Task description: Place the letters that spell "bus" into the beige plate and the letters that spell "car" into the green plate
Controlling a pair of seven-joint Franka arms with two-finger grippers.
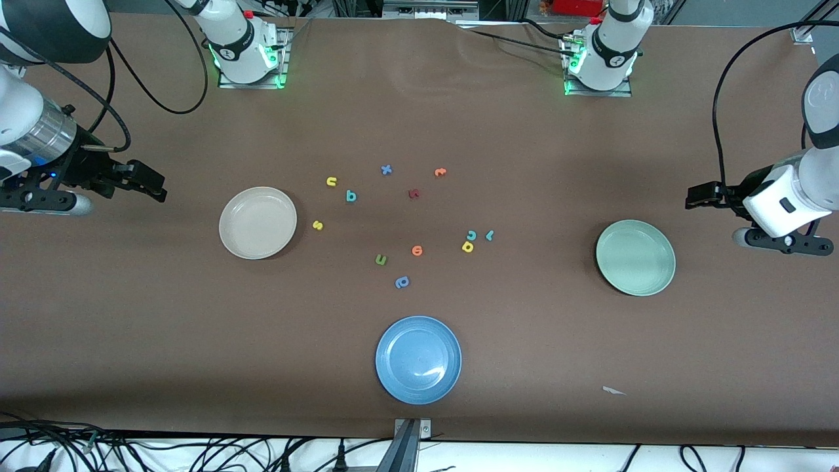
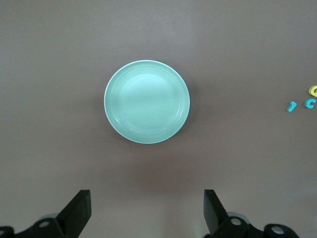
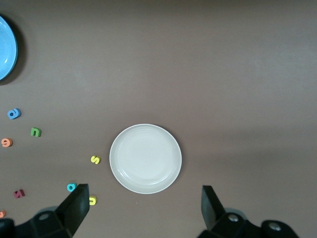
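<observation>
The front camera looks down from high on the whole counter [image 1: 131, 314]. Each wrist camera looks straight down from above one plate: left on the green plate [image 2: 146, 101], right on the beige plate [image 3: 145, 158].

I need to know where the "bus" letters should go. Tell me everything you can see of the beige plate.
The round, shallow cream-beige plate looks like smooth matte plastic, with a raised rim. It lies flat and upright on the brown table toward the right arm's end, with nothing in it and nothing touching it. A tiny yellow foam s lies close beside it.
</observation>
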